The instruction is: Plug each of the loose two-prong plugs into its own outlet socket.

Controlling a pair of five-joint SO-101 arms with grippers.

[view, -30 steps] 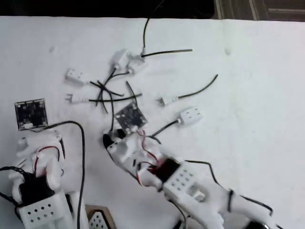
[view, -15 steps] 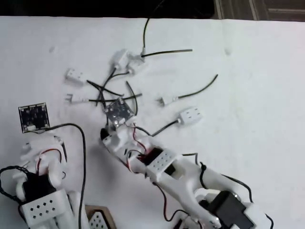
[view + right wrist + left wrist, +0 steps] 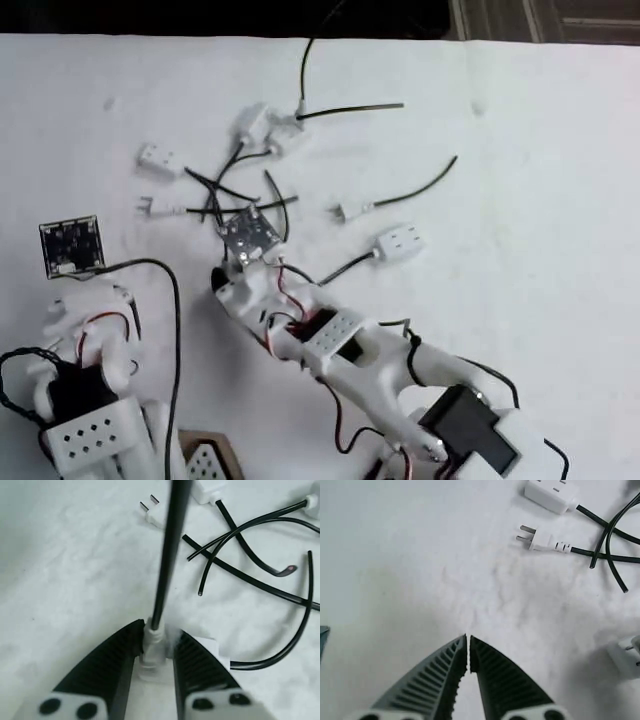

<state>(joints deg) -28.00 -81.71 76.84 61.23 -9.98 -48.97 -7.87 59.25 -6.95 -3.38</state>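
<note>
I've got white printed shells on my left arm point(image 3: 90, 435) and right arm point(image 3: 375, 365), red-and-black wires point(image 3: 297, 300) looping along them, and dark ribbed fingers point(image 3: 440, 672).

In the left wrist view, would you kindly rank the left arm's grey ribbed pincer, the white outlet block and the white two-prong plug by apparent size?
1. Grey ribbed pincer: largest, though mostly because it sits nearest the camera.
2. White outlet block: partly cut off by the picture's edge.
3. White two-prong plug: slimmer than the block.

We took it for a robotics lab: a white-covered tabletop point(image 3: 540, 180), two arms point(image 3: 370, 365) with bare wiring and exposed camera boards point(image 3: 71, 245), cut-off plug cords point(image 3: 420, 188) strewn beyond the arms.
</note>
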